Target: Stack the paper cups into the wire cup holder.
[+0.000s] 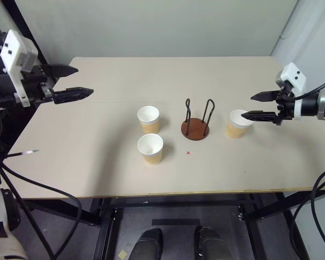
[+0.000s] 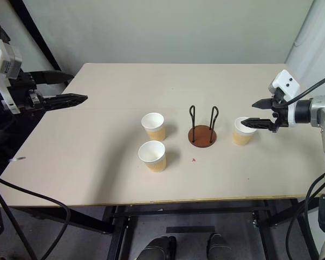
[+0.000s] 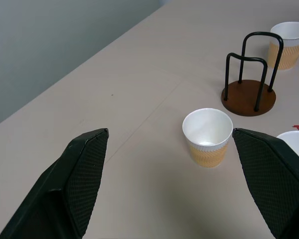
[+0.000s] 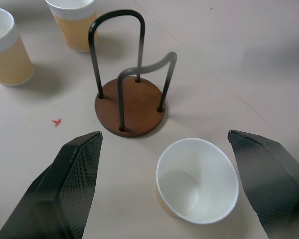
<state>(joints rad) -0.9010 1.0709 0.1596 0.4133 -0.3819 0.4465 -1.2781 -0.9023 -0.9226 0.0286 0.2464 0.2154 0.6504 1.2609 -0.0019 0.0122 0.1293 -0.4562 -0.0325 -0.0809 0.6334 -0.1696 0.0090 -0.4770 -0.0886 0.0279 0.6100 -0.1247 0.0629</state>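
Three paper cups point(image 1: 148, 119) upright on surface point(image 1: 97, 157): two at holder's point(image 1: 195, 125) 9 o'clock, one at 3. Both grippers, left point(image 1: 67, 82) and right point(image 1: 258, 105), spread, empty. Cups likely light, crushable; grip sidewall gently.

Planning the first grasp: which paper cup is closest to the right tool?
The paper cup alone on the right of the wire cup holder, just below the open right tool; the other two cups stand left of it.

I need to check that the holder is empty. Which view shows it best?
The right wrist view: the reddish-brown disc holder with two black wire loops sits close, its base bare. The left wrist view shows it farther off, and both eye views show it small.
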